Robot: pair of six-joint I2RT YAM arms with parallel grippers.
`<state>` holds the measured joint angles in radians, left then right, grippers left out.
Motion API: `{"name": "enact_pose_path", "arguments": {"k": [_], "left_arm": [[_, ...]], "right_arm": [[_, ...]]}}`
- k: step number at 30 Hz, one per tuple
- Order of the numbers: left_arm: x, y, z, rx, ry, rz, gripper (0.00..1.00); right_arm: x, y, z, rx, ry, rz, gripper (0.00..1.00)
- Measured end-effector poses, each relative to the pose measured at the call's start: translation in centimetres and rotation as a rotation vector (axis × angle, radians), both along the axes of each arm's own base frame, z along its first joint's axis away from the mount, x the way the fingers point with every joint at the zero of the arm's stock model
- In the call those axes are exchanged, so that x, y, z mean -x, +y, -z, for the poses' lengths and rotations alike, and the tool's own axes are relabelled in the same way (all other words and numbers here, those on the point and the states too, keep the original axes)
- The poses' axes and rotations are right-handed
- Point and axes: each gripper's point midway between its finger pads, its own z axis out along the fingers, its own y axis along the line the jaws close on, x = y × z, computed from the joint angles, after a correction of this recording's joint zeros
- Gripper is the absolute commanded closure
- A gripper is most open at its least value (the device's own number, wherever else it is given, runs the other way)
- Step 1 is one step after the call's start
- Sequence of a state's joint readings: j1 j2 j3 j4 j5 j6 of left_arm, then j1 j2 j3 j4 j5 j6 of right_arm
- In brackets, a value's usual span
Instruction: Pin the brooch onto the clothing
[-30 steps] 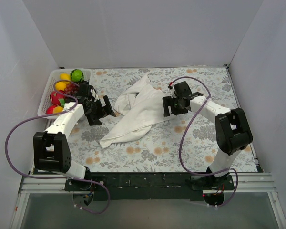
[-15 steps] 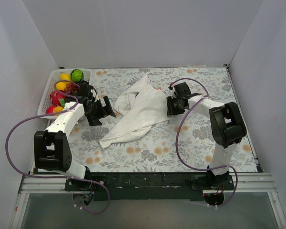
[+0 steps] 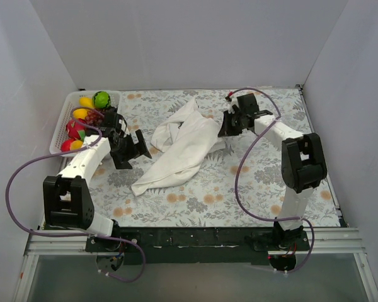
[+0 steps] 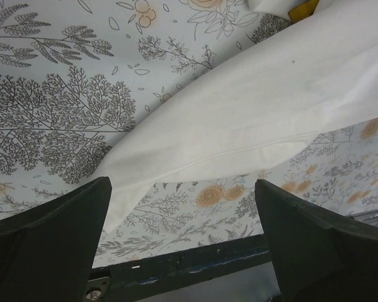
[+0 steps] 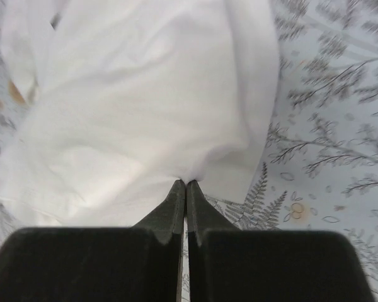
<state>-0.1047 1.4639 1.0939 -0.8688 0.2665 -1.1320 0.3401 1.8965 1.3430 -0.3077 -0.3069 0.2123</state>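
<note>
The clothing [image 3: 179, 148], a white T-shirt, lies crumpled in the middle of the floral cloth. My right gripper [image 3: 224, 129] is at its right edge, shut on a pinch of the white fabric; in the right wrist view the closed tips [image 5: 186, 182] bite a gathered fold of the shirt [image 5: 145, 113]. My left gripper [image 3: 133, 150] stands open just left of the shirt, nothing between its fingers. In the left wrist view its gripper [image 4: 183, 251] hovers over the cloth, with a shirt fold [image 4: 252, 107] ahead. The brooch is out of view. The chest logo is hidden.
A white basket [image 3: 62, 123] of toy fruit stands at the back left, close behind the left arm. The grey floral cloth [image 3: 271, 182] covers the table. White walls close in on three sides. Purple cables loop beside both arms.
My right gripper has shut on the shirt's right edge and drawn back toward the far wall, tugging the fabric with it. The left arm has barely moved.
</note>
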Motion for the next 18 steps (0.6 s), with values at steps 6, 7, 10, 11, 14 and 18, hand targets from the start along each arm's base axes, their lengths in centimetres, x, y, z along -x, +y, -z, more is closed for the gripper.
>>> {"name": "enact_pose_path", "arguments": {"k": [6, 7, 10, 11, 14, 18], "left_arm": [[1.9, -0.9, 0.5, 0.062, 0.026, 0.034, 0.02], [2.4, -1.1, 0.7, 0.072, 0.041, 0.038, 0.02], [4.0, -1.4, 1.6, 0.095, 0.081, 0.049, 0.02], [4.5, -1.5, 1.9, 0.103, 0.092, 0.052, 0.02], [6.6, -1.8, 2.4, 0.13, 0.127, 0.063, 0.02], [8.4, -2.9, 1.9, 0.19, 0.132, 0.078, 0.02]], "right_arm": [[-4.2, -3.3, -8.0, -0.144, -0.16, 0.129, 0.99], [-4.6, -3.9, -8.8, -0.155, -0.18, 0.149, 0.99], [-5.2, -4.7, -9.8, -0.176, -0.198, 0.182, 0.99], [-5.2, -4.7, -9.8, -0.181, -0.196, 0.186, 0.99], [-4.9, -4.7, -9.3, -0.188, -0.174, 0.194, 0.99], [-4.7, -4.4, -9.1, -0.2, -0.157, 0.198, 0.99]]}}
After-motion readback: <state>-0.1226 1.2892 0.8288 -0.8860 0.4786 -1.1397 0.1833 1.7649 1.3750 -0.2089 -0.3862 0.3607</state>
